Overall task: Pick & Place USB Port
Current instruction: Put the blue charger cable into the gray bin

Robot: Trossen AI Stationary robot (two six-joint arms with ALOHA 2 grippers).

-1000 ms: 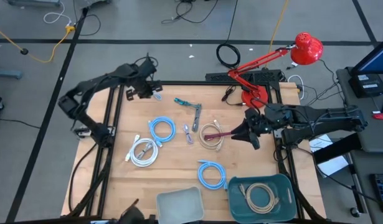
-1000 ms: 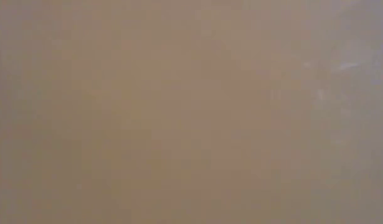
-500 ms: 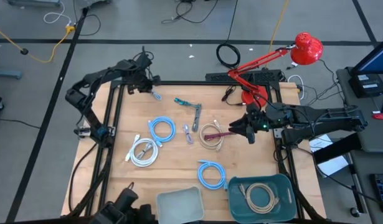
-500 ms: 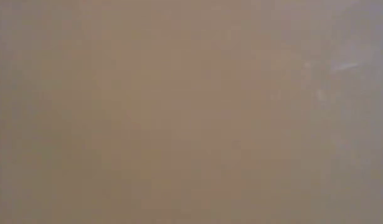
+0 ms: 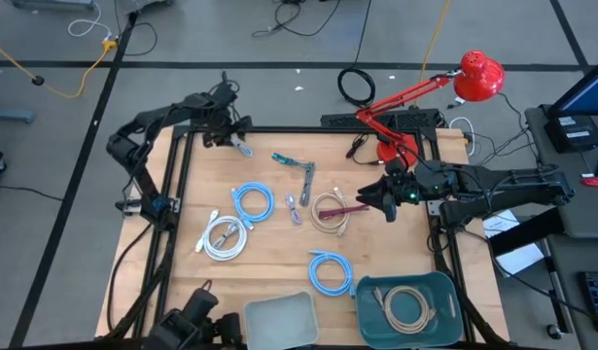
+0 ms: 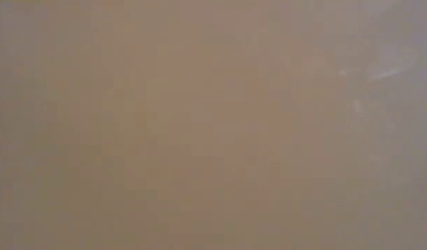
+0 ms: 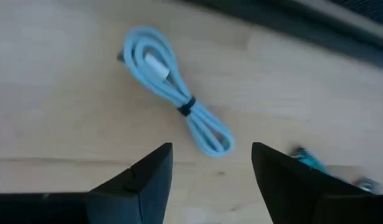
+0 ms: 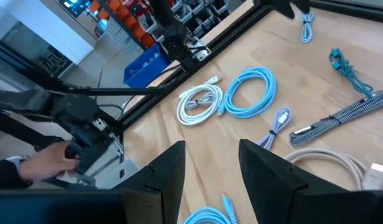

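Several bundled USB cables lie on the wooden table (image 5: 279, 243). A small light-blue bundle (image 7: 172, 93) lies flat near the far left corner, also seen in the high view as the light-blue bundle (image 5: 242, 148). My left gripper (image 7: 211, 149) stands open just above and beside it, touching nothing. My right gripper (image 5: 374, 201) is open at the table's right. It is next to a beige coil (image 5: 330, 212) and a maroon cable (image 5: 342, 207). In the right wrist view nothing lies between that gripper's (image 8: 211, 146) fingers. The low view shows only a blank tan surface.
A light-blue coil (image 5: 252, 202), a white coil (image 5: 224, 236), another blue coil (image 5: 328, 272) and braided cables (image 5: 306, 180) lie mid-table. A grey bin (image 5: 279, 319) and a teal bin (image 5: 444, 292) holding a beige coil stand at the near edge. A red lamp (image 5: 396, 146) stands at the far right. A person's hand (image 8: 48, 158) is near the front left.
My left gripper has drawn back a little toward the table's far left corner, and the small light-blue bundle lies on the table beside it. My right gripper has shifted slightly toward the far edge. A dark shape has come in at the near left edge.
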